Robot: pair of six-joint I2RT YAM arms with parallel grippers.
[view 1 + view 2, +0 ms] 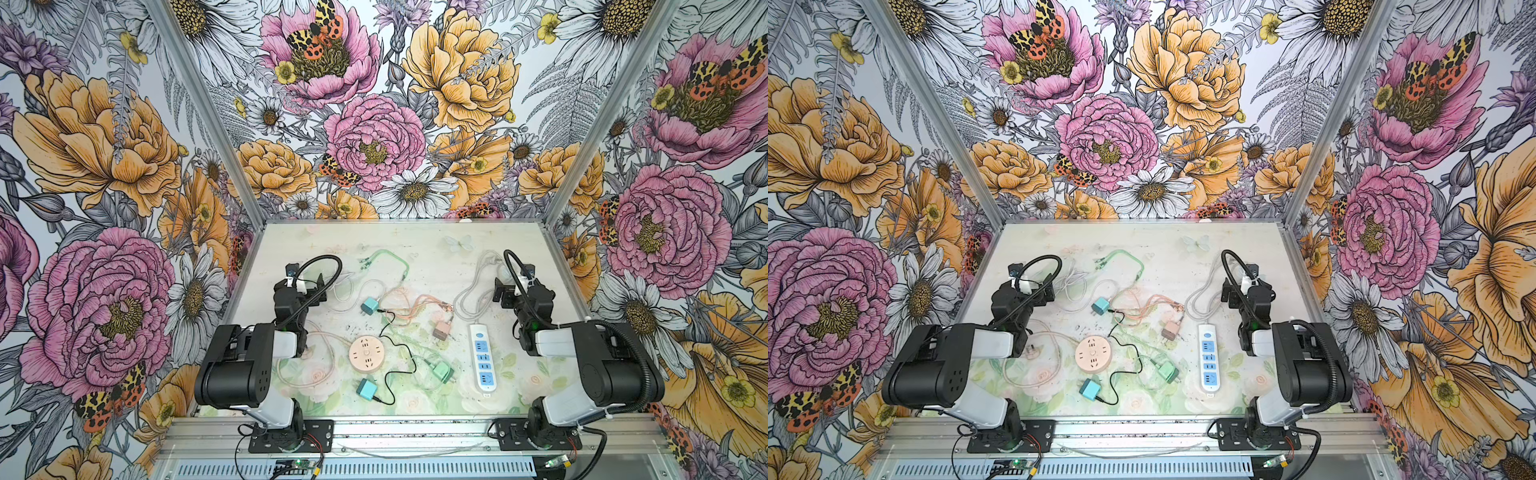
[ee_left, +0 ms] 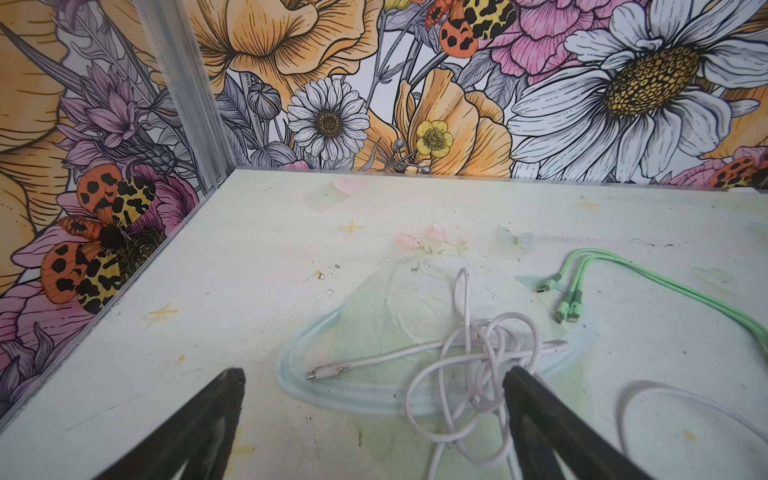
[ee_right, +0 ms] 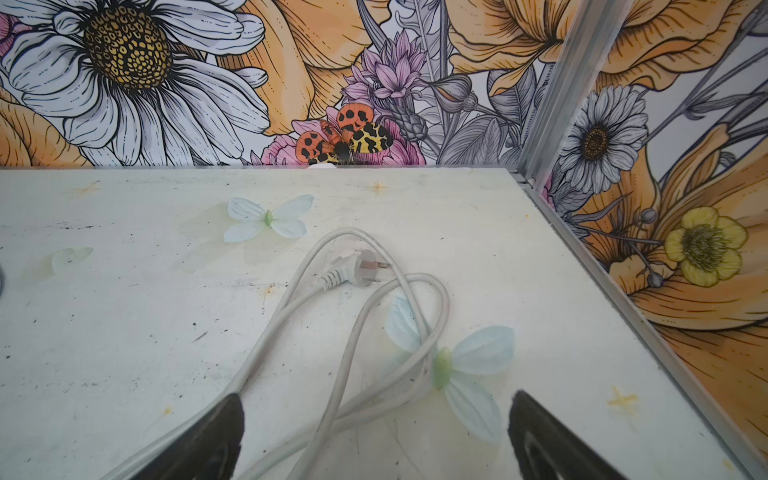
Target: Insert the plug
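Right wrist view, right hand (image 3: pixel 376 399) gaping empty, smooth white cord (image 3: pixel 445 305) looped, angled plug (image 3: pixel 359 270), left hand (image 2: pixel 374 372) gaping.

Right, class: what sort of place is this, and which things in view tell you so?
Probably a robot training cell: left arm and right arm bolted to an aluminium rail, floral-printed panels boxing in the table, a power strip and loose chargers laid out.
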